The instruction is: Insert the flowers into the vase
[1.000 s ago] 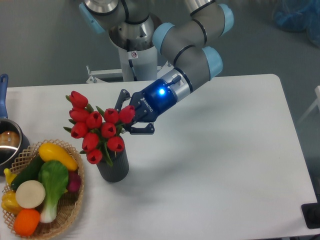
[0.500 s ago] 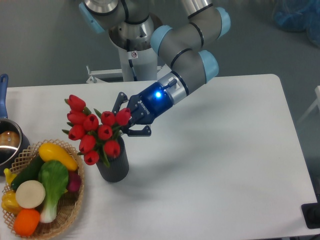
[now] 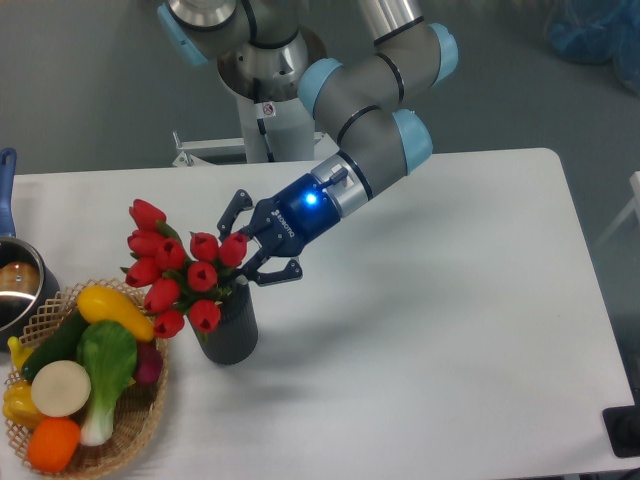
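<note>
The flowers (image 3: 176, 268), a bunch of red tulip buds with green stems, lean left over the mouth of the vase (image 3: 231, 328). Their stems reach down into the vase. The vase is dark grey and ribbed and stands upright on the white table, right of the basket. My gripper (image 3: 247, 246) comes in from the upper right at the bunch's right side. Its two dark fingers (image 3: 279, 271) stand either side of the rightmost buds and are letting go of the bunch; the fingertips are hidden behind the buds.
A woven wicker basket (image 3: 140, 412) of toy vegetables, with a green-and-white leafy one (image 3: 103, 368), sits just left of the vase. A blue-handled metal pot (image 3: 14, 283) is at the left edge. The robot base (image 3: 268, 110) stands behind the table.
My gripper has moved left and a little down with the flowers. The bunch has sunk lower and tilted further left over the vase.
</note>
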`<state>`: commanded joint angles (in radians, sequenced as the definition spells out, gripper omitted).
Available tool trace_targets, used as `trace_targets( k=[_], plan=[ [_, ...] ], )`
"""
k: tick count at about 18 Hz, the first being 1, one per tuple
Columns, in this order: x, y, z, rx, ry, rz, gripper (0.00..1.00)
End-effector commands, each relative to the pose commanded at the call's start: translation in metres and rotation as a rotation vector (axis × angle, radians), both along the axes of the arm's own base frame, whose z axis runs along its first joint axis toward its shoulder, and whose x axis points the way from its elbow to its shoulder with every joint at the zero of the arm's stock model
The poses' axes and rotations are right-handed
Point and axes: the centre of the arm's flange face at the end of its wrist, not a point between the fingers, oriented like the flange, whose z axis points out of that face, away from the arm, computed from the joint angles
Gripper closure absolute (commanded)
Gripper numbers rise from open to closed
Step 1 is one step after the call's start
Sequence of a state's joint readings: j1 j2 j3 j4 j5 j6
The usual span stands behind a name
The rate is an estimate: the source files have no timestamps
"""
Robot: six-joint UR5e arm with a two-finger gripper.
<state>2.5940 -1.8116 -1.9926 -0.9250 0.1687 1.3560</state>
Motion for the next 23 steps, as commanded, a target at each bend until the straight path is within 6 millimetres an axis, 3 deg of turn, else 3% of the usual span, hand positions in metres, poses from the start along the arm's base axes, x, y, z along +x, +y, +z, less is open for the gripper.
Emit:
trace_targets(
  k=[8, 9, 10, 11, 13, 23],
  plan=[
    [-0.003, -0.002, 0.0, -0.018, 0.017, 0.005, 0.39],
    [-0.005, -0.004, -0.001, -0.03, 0.024, 0.01, 0.28],
    [-0.007, -0.006, -0.002, -0.04, 0.029, 0.015, 0.04],
    [-0.009, -0.009, -0.001, -0.047, 0.037, 0.021, 0.0],
    [-0.017, -0.016, 0.001, -0.058, 0.05, 0.041, 0.0],
    [-0.068, -0.083, 0.054, -0.124, 0.209, 0.211, 0.0]
  ],
)
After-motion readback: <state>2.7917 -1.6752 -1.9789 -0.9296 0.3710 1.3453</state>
